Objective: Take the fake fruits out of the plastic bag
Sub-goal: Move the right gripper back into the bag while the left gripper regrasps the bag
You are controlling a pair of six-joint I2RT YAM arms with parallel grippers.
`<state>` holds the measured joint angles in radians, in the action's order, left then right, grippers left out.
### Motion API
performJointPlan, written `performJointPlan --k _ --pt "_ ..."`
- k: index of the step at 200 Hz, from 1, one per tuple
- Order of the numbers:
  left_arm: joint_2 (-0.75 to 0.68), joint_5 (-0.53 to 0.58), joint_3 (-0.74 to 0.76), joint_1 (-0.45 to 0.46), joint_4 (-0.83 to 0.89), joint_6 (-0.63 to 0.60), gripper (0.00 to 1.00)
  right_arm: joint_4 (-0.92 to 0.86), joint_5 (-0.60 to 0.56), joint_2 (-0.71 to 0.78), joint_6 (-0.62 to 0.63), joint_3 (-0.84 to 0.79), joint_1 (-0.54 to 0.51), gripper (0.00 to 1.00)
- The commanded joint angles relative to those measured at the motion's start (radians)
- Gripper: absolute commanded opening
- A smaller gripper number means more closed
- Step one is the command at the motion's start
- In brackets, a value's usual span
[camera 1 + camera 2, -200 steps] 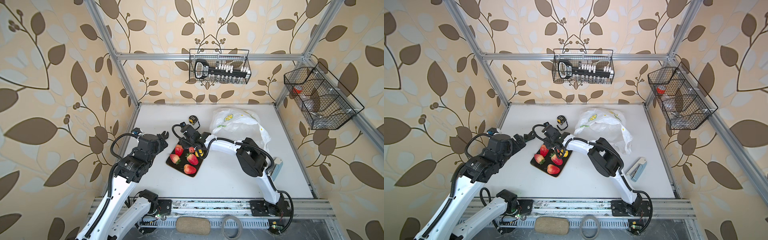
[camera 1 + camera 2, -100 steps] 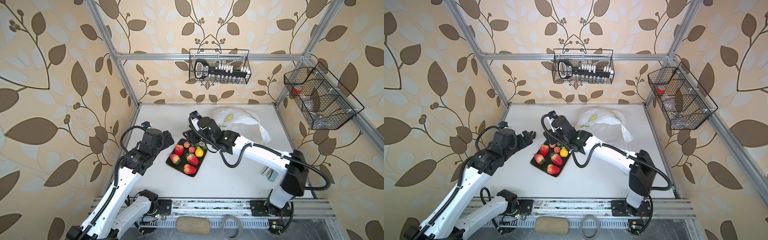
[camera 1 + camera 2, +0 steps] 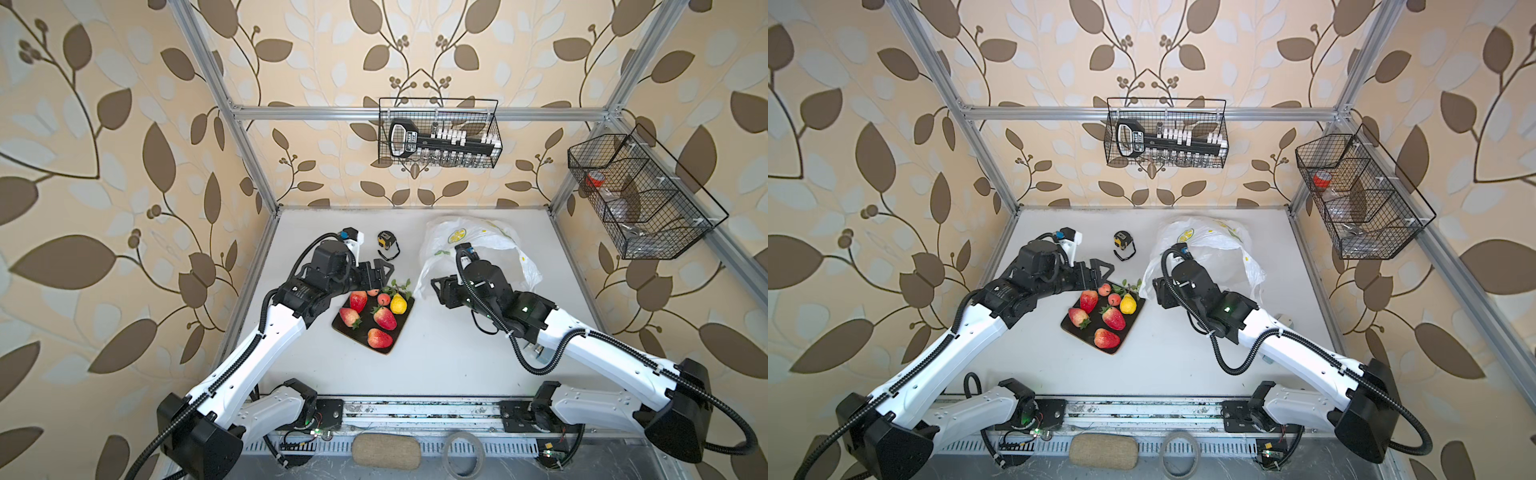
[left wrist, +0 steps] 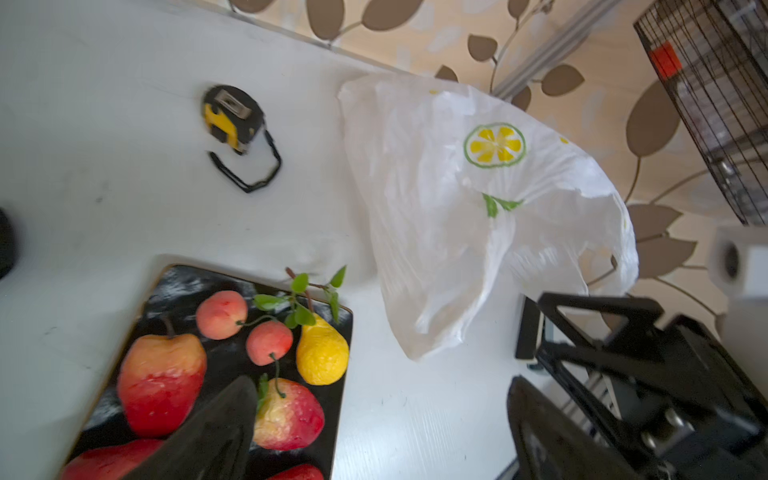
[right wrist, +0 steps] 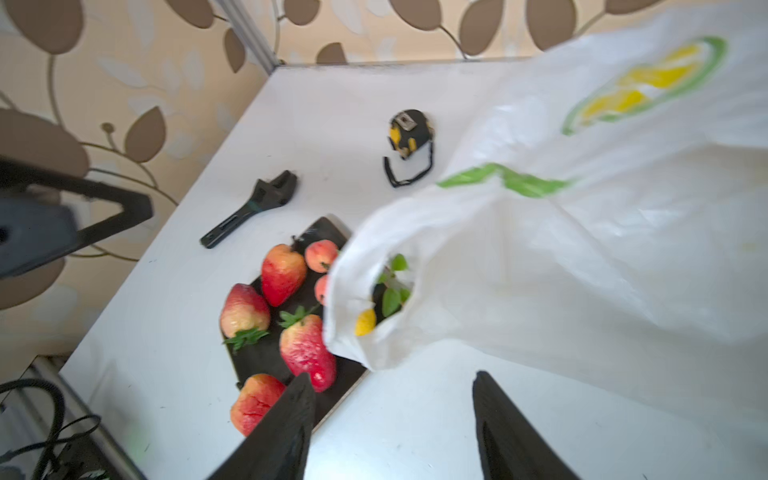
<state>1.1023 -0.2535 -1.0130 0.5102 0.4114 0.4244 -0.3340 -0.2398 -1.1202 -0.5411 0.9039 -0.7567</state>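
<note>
The fake fruits lie on a black tray (image 3: pixel 402 323) left of centre: several red strawberries (image 3: pixel 385 318), two small pink-red round fruits (image 3: pixel 383 299) and a yellow pear (image 3: pixel 398 304) with a leafy stem. The crumpled plastic bag (image 3: pixel 478 245) lies at the back right, and what it holds is hidden. My left gripper (image 3: pixel 380 270) hovers open by the tray's far left corner, with nothing between its fingers (image 4: pixel 216 432). My right gripper (image 3: pixel 440 291) is open and empty, between the tray and the bag (image 5: pixel 582 249), and a loop of the bag hangs before the pear (image 5: pixel 365 322).
A yellow-black tape measure (image 3: pixel 385 240) sits behind the tray. A black wrench (image 5: pixel 253 208) lies left of the tray, hidden under my left arm in both top views. Wire baskets hang on the back wall (image 3: pixel 440 137) and right wall (image 3: pixel 640 195).
The right gripper has drawn back from over the tray toward the bag, leaving the pear on the tray. The left gripper has moved in toward the tray's far corner.
</note>
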Motion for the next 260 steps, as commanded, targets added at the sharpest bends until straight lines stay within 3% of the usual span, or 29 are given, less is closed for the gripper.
performJointPlan --k 1,73,110,142,178,237,260 --pt "0.04 0.022 -0.056 0.081 -0.017 -0.094 0.94 -0.053 -0.016 0.069 -0.086 -0.043 0.034 0.61" --pt "0.196 0.088 -0.106 0.209 -0.019 -0.115 0.96 -0.103 -0.039 0.153 -0.146 -0.102 0.06 0.61" --pt "0.281 0.103 -0.146 0.23 -0.016 -0.138 0.97 -0.122 -0.048 0.16 -0.166 -0.109 0.061 0.61" --pt "0.372 0.169 -0.194 0.231 -0.02 -0.129 0.92 -0.133 -0.043 0.141 -0.227 -0.113 0.095 0.57" --pt "0.47 0.214 -0.269 0.23 -0.028 -0.129 0.73 -0.118 0.023 0.097 -0.281 -0.109 0.155 0.54" --pt "0.497 0.164 -0.321 0.231 -0.055 -0.131 0.3 0.044 0.285 -0.037 -0.368 -0.138 0.279 0.49" --pt "0.491 0.151 -0.316 0.231 -0.046 -0.126 0.08 0.125 0.317 -0.089 -0.447 -0.132 0.289 0.44"
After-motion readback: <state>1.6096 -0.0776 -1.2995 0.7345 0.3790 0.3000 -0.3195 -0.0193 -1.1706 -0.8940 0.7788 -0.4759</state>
